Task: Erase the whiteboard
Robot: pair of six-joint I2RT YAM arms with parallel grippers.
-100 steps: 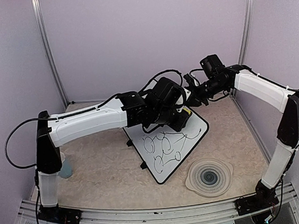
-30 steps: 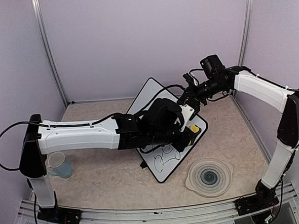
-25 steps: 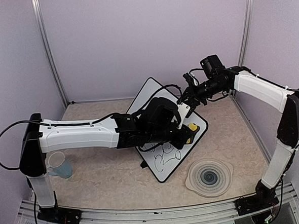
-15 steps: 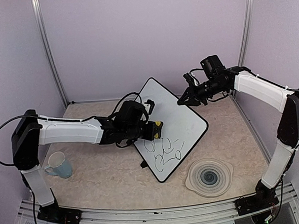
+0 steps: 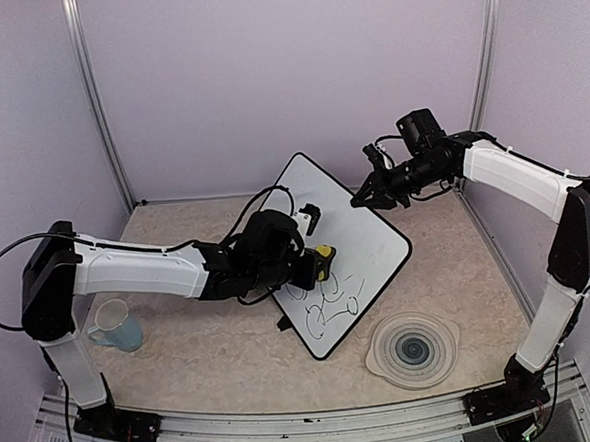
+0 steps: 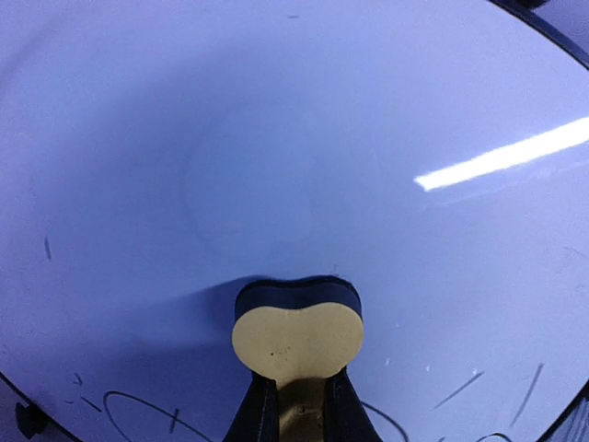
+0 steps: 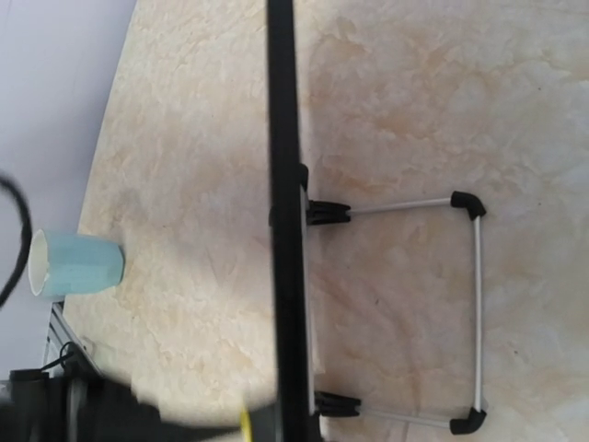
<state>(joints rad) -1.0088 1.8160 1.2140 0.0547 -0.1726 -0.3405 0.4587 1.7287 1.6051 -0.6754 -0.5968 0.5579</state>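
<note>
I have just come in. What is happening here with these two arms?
The left gripper holds a yellow eraser with a black pad pressed on the large white whiteboard with a thin black frame. The right gripper appears to grip the board's far edge to steady it. The upper part is clean; the lower part bears black marker ovals and lines.

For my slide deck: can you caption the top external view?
Left gripper holds a yellow eraser against the tilted whiteboard above leftover marker scribbles; right gripper sits at its far edge.
</note>
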